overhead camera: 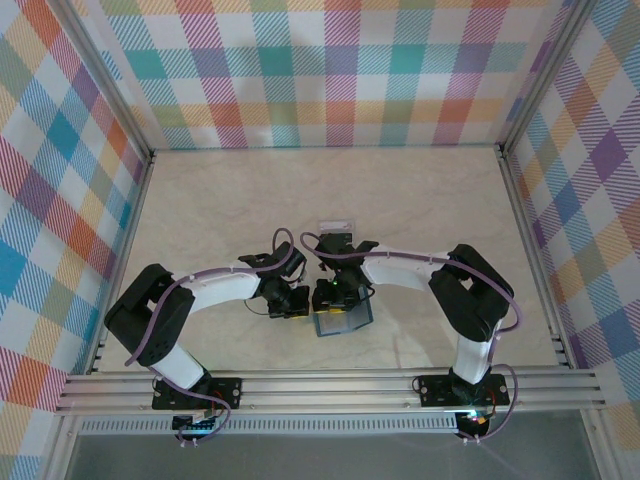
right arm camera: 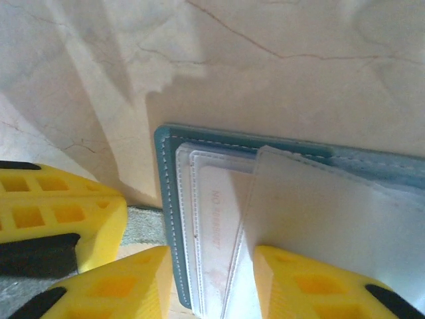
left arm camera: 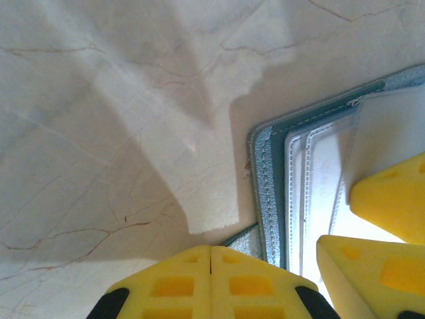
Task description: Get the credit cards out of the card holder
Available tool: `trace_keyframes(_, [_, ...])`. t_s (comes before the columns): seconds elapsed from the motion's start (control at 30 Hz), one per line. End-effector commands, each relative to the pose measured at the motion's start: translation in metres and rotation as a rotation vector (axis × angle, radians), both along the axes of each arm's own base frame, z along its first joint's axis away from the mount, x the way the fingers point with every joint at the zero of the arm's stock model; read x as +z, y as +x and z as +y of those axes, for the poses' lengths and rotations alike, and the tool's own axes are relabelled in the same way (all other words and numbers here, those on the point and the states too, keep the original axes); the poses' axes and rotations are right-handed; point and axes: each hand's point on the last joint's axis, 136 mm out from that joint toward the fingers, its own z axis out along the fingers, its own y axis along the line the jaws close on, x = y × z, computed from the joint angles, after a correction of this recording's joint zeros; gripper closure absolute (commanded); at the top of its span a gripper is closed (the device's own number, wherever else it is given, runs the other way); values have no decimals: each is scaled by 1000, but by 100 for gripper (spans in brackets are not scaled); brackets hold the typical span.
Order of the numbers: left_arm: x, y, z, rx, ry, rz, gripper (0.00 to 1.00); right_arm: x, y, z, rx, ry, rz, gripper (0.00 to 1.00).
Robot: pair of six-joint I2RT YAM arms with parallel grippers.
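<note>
The teal card holder (overhead camera: 345, 321) lies open on the table between the two arms. Its stitched edge (left arm camera: 265, 186) and pale inner pockets (right arm camera: 199, 199) show close up. A pale card (right arm camera: 222, 219) with faint printed digits sits inside a pocket. My left gripper (left arm camera: 211, 260) is shut, its tips resting at the holder's little grey side tab (left arm camera: 242, 239). My right gripper (right arm camera: 212, 279) is open, astride the holder's corner. One of its fingers (right arm camera: 119, 286) is outside the teal edge and the other rests on a pale flap (right arm camera: 319, 212).
A small rectangle (overhead camera: 335, 227) lies flat just behind the grippers; I cannot tell what it is. The marble tabletop (overhead camera: 220, 200) is bare to the left and back. Plaid walls (overhead camera: 330, 70) enclose three sides, and a metal rail (overhead camera: 330, 385) runs along the near edge.
</note>
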Motion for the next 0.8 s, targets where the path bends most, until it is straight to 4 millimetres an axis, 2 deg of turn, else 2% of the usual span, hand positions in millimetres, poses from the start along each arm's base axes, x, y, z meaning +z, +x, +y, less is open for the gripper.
trace_keyframes(0.0, [2, -4, 6, -1, 27, 1, 94, -6, -3, -26, 25, -150, -25, 56])
trace_keyframes(0.23, [3, -4, 5, -11, 26, 0, 94, 4, 7, -45, 50, -325, -110, 46])
trace_keyframes(0.47, [4, -4, 5, -13, 29, -2, 94, 6, 10, -58, 74, -414, -134, 41])
trace_keyframes(0.57, [4, -3, 4, -14, 28, -3, 94, 7, 9, -56, 79, -409, -132, 40])
trace_keyframes(0.67, [4, -3, 5, -12, 29, -3, 94, 19, 12, -50, 57, -360, -161, 42])
trace_keyframes(0.77, [4, -3, 6, -12, 37, -7, 94, 28, 6, -28, 53, -223, -143, 53])
